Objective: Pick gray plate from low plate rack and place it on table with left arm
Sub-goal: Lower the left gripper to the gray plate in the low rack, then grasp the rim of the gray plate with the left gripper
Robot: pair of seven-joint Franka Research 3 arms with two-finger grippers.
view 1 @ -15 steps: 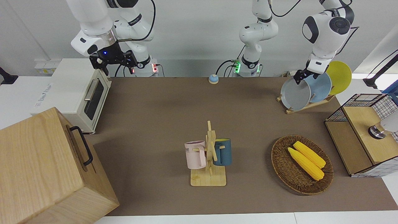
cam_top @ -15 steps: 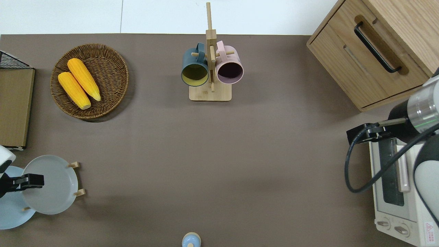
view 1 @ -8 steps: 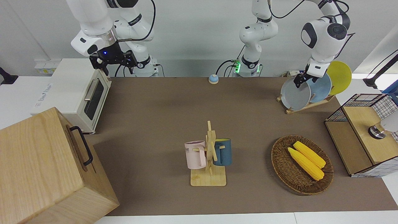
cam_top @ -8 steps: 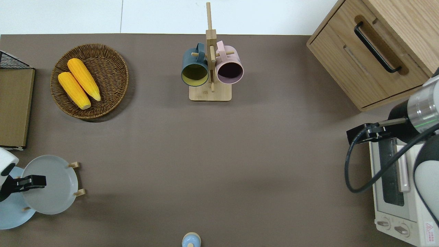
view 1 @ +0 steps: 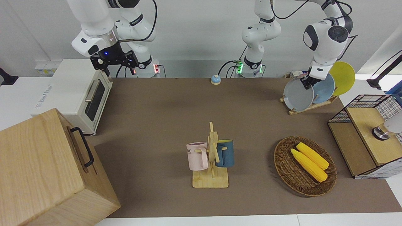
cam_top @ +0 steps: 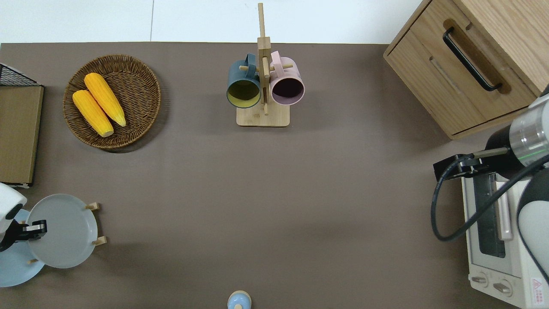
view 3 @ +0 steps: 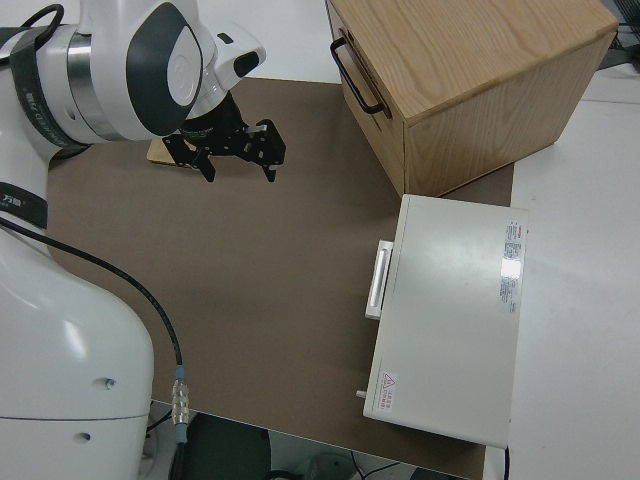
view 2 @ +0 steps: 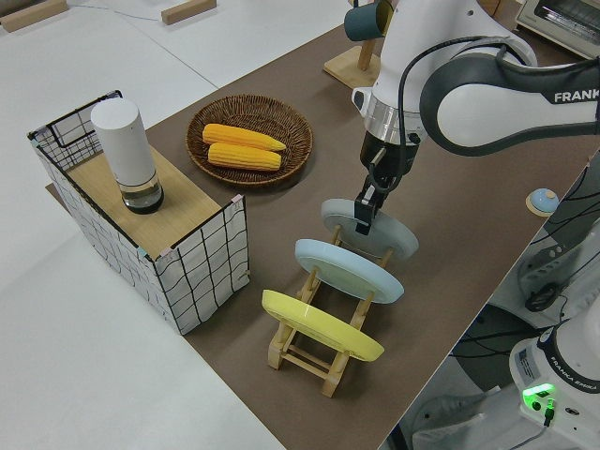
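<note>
The gray plate [view 1: 296, 95] [cam_top: 64, 234] [view 2: 394, 234] leans in the low plate rack [view 1: 314, 106] [view 2: 300, 352], in the slot farthest from the table edge at the left arm's end of the table [view 1: 157, 110]. My left gripper [view 1: 306, 82] [cam_top: 30, 228] [view 2: 364, 217] is down at the plate's upper rim, closing, with a finger on either side of the rim. My right gripper [view 1: 114, 62] [view 3: 238, 165] is parked and open, holding nothing.
A light-blue plate [view 1: 325, 89] and a yellow plate [view 1: 344, 77] share the rack. A wicker basket [view 1: 284, 175] of corn, a wire-sided box [view 1: 367, 138], a mug stand [view 1: 211, 180], a bell [view 1: 215, 79], a toaster oven [view 1: 75, 94] and a wooden cabinet [view 1: 40, 169] stand around the table.
My left gripper has come down from just above the gray plate onto its upper rim. The plate and the right arm have not moved.
</note>
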